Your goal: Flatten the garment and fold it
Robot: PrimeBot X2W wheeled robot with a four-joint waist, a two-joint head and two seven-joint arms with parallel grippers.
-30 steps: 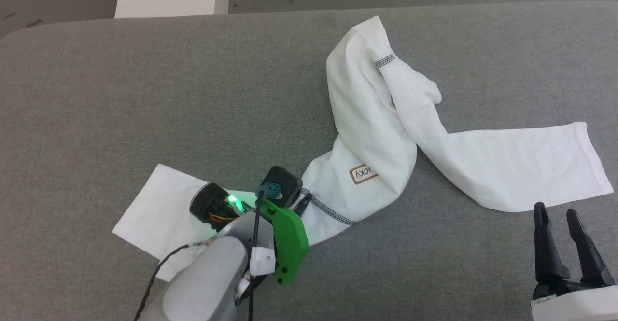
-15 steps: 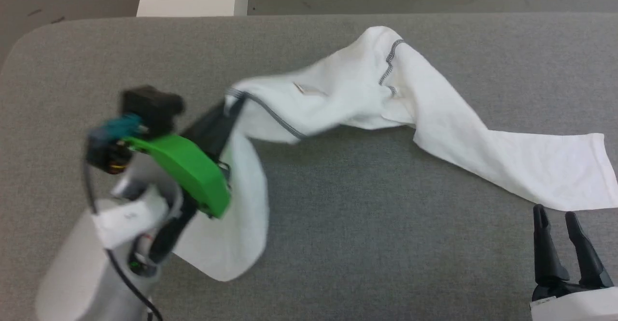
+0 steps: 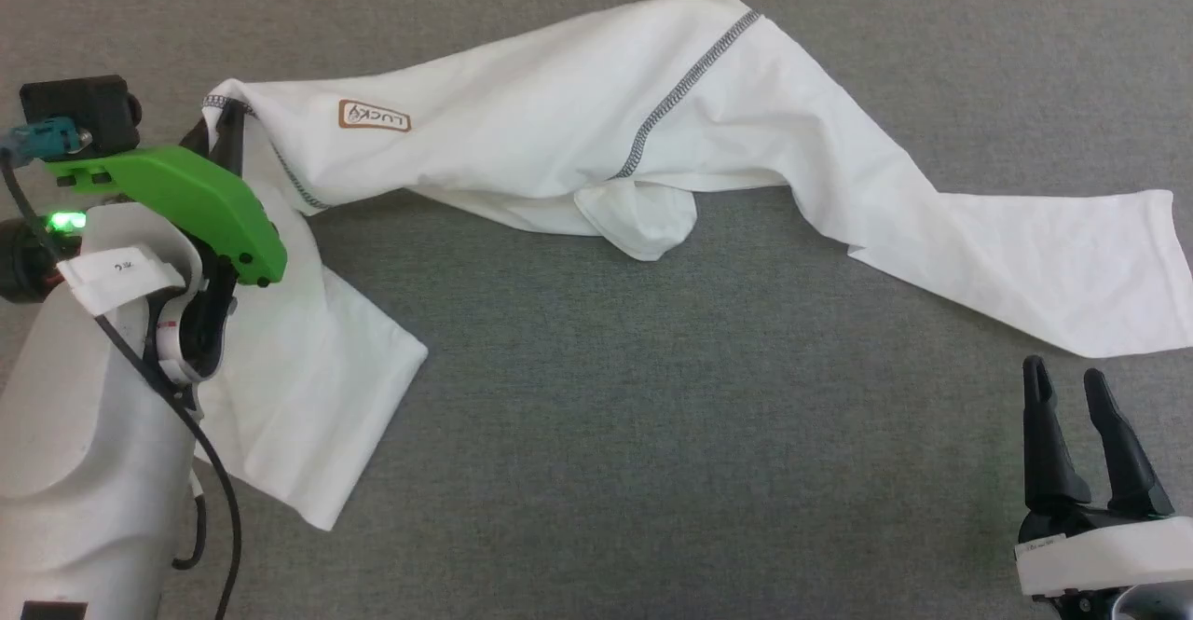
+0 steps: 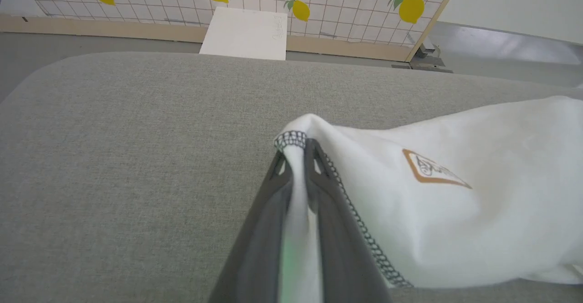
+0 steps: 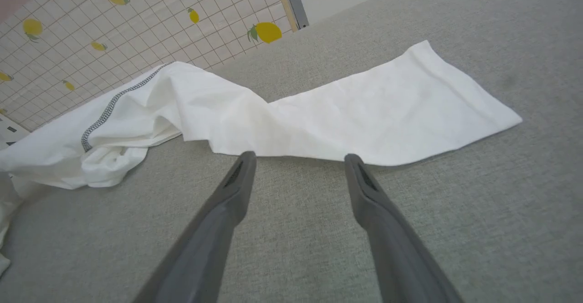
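Grey surface [image 3: 596,434]; left tool [image 4: 297,152] clamps white shirt [image 3: 559,117] by LUCKY patch [image 3: 374,117]; right tool [image 3: 1062,376] spread wide, empty, near sleeve [image 3: 1025,266].

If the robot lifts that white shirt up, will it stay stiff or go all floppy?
Probably floppy: where the left gripper pinches the shirt, the cloth drapes and sags into folds. It looks thin and light, so likely easy to lift. The sleeve would probably trail along the table.

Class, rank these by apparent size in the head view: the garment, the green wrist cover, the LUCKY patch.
1. garment
2. green wrist cover, though it sits nearer the camera
3. LUCKY patch
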